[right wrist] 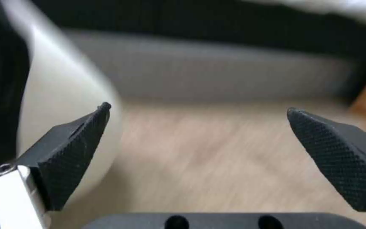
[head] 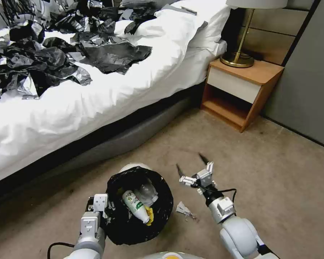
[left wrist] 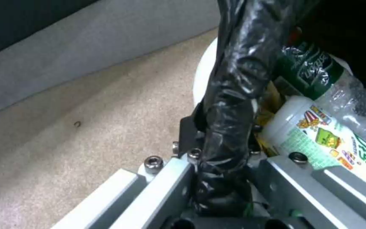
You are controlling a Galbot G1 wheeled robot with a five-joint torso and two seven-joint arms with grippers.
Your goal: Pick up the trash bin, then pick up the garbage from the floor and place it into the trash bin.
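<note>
The left gripper [head: 103, 208] is pinched on the black-lined rim of the trash bin [head: 138, 205] at its nine o'clock, and green-labelled bottles [head: 136, 205] already lie inside. The right gripper [head: 192, 166] hangs spread wide just off the bin's two o'clock, above the carpet [head: 277, 187]. At the bin's four o'clock lies a crumpled grey scrap [head: 184, 209]; I'd say it should drop straight over that, close low on the scrap, and keep the bin steady.

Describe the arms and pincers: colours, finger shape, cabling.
Both arms are glossy white-grey with silver metal wrist blocks and hex screws. The right pincer has black, pointed, wedge-shaped fingers with a knurled diamond texture and a black cable looped at the wrist. The left pincer has silver rails; a black cable trails below.
</note>
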